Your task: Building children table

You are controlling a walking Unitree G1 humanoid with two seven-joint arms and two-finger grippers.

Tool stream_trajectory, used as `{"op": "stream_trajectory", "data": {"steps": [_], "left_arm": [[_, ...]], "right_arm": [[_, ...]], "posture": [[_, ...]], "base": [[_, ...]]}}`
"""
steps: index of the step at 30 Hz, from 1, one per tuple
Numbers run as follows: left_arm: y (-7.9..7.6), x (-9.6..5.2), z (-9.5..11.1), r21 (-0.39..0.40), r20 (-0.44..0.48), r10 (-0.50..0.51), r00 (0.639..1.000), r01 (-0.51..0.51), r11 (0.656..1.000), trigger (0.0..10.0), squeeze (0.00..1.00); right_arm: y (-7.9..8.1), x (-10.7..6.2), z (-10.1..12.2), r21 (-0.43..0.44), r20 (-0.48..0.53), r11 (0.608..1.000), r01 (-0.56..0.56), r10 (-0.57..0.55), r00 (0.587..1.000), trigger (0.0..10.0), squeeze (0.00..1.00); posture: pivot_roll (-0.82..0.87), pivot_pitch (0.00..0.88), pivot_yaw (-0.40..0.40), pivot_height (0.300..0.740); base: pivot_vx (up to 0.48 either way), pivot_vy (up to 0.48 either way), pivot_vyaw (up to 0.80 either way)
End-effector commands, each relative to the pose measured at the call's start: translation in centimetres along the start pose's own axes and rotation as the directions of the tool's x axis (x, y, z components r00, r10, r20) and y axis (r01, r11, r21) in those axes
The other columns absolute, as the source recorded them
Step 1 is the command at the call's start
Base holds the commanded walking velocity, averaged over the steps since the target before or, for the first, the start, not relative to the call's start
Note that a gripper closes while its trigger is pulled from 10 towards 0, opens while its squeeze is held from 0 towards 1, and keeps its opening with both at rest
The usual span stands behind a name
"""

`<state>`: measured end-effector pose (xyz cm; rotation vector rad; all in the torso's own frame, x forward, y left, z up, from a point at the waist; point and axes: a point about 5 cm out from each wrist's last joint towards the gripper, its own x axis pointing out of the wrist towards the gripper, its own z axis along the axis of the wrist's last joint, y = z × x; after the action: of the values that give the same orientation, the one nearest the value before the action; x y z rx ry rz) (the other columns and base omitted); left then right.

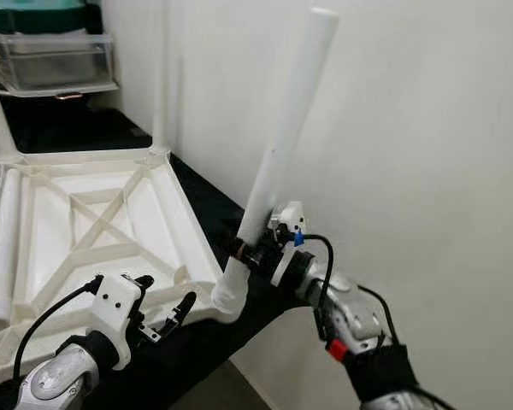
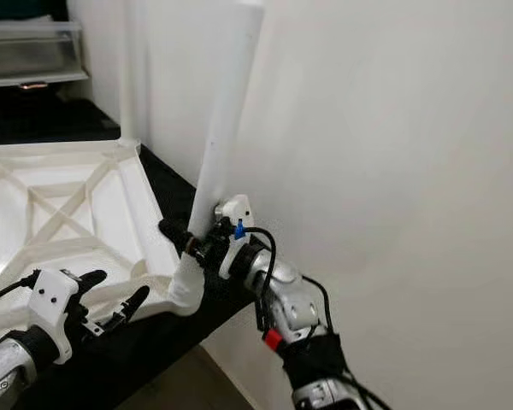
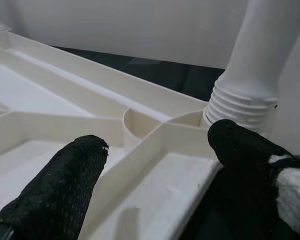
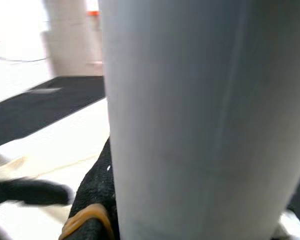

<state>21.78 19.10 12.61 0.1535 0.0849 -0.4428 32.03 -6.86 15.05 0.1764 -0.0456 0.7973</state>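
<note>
At frame centre, the right gripper (image 1: 255, 249) clamps a white leg (image 1: 278, 154) standing tilted in the corner socket of the upturned tabletop (image 1: 85, 213). The left gripper (image 1: 164, 301), open, hovers lower left.

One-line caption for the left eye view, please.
Right gripper holds a white leg at the upturned tabletop's corner.

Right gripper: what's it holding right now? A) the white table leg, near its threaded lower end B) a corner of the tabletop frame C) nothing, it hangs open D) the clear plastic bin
A: the right gripper is shut on the white table leg just above its threaded end, at the near corner of the upturned tabletop; the left gripper hovers open beside that corner.
</note>
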Motion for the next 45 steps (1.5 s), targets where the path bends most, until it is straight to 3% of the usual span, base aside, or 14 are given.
{"op": "stream_trajectory", "data": {"steps": [1,2,5,9,12,13,14,15,17,21,22,30,35,45], "left_arm": [[-0.2,0.0,-0.1,-0.004,-0.006,-0.005,1.0,0.005,1.0,10.0,0.0],[-0.2,0.0,-0.1,-0.004,-0.006,-0.005,1.0,0.005,1.0,10.0,0.0],[0.0,0.1,0.0,-0.002,-0.005,0.003,1.0,-0.003,1.0,10.0,0.0],[0.1,0.1,0.0,-0.001,-0.007,0.005,1.0,-0.005,1.0,10.0,0.0],[0.3,0.1,-0.2,0.004,-0.016,0.013,1.0,-0.012,1.0,10.0,0.0],[0.3,0.1,-0.2,0.004,-0.016,0.013,1.0,-0.012,1.0,10.0,0.0],[0.3,0.1,-0.2,0.004,-0.015,0.016,1.0,-0.016,1.0,10.0,0.0],[0.3,0.1,-0.2,0.004,-0.015,0.016,1.0,-0.016,1.0,10.0,0.0],[0.4,0.2,-0.2,0.004,-0.014,0.03,0.999,-0.029,1.0,10.0,0.0],[0.4,0.1,-0.3,0.005,-0.016,0.034,0.999,-0.034,0.999,10.0,0.0],[0.4,0.2,-0.3,0.006,-0.02,0.036,0.999,-0.036,0.999,10.0,0.0],[0.5,0.2,-0.4,0.01,-0.026,0.04,0.999,-0.04,0.999,10.0,0.0],[0.7,0.3,-0.5,0.016,-0.033,0.054,0.998,-0.053,0.998,10.0,0.0],[0.8,0.3,-0.5,0.021,-0.036,0.062,0.997,-0.061,0.998,10.0,0.0]], "right_arm": [[-2.5,-2.2,-3.6,-0.033,-0.18,0.969,0.244,-0.246,0.952,0.0,0.0],[-2.5,-2.2,-3.6,-0.033,-0.18,0.969,0.244,-0.246,0.952,0.0,0.0],[-3.1,-3.1,-5.1,-0.089,-0.262,0.93,0.357,-0.368,0.892,0.0,0.0],[-3.1,-3.2,-5.5,-0.112,-0.292,0.92,0.375,-0.391,0.873,0.0,0.0],[-3.7,-2.9,-5.7,-0.136,-0.33,0.872,0.469,-0.487,0.809,0.0,0.0],[-3.7,-2.9,-5.7,-0.136,-0.33,0.872,0.469,-0.487,0.809,0.0,0.0],[-4.1,-2.8,-5.6,-0.125,-0.319,0.842,0.524,-0.534,0.783,0.0,0.0],[-4.1,-2.8,-5.6,-0.125,-0.319,0.842,0.524,-0.534,0.783,0.0,0.0],[-5.0,-2.8,-5.1,-0.102,-0.285,0.75,0.653,-0.651,0.704,0.0,0.0],[-5.2,-2.9,-5.1,-0.088,-0.281,0.71,0.699,-0.691,0.667,0.0,0.0],[-5.2,-2.9,-5.3,-0.063,-0.293,0.682,0.729,-0.711,0.64,0.0,0.0],[-4.9,-2.8,-5.6,-0.029,-0.324,0.65,0.76,-0.725,0.608,0.0,0.0],[-5.1,-2.8,-5.6,-0.024,-0.329,0.59,0.807,-0.767,0.55,0.0,0.0],[-5.1,-2.9,-5.5,0.017,-0.321,0.557,0.83,-0.783,0.533,0.0,0.0]], "posture": [[0.15,0.0,-0.164,0.74],[0.15,0.0,-0.164,0.74],[0.15,0.0,-0.166,0.74],[0.15,0.0,-0.165,0.74],[0.15,0.0,-0.166,0.74],[0.15,0.0,-0.166,0.74],[0.15,0.0,-0.166,0.74],[0.15,0.0,-0.166,0.74],[0.16,0.0,-0.173,0.74],[0.15,0.0,-0.171,0.74],[0.15,0.0,-0.171,0.74],[0.16,0.0,-0.171,0.74],[0.15,0.0,-0.173,0.74],[0.15,0.0,-0.164,0.74]], "base": [[0.0,0.0,0.0],[0.0,0.0,0.0],[0.0,0.0,0.0],[0.0,0.0,0.0],[0.0,0.0,0.0],[0.0,0.0,0.0],[0.0,0.0,0.0],[0.0,0.0,0.0],[0.0,0.0,0.0],[0.0,0.0,0.0],[0.0,0.0,0.0],[0.0,0.0,0.0],[0.0,0.0,0.0],[0.0,0.0,0.0]]}}
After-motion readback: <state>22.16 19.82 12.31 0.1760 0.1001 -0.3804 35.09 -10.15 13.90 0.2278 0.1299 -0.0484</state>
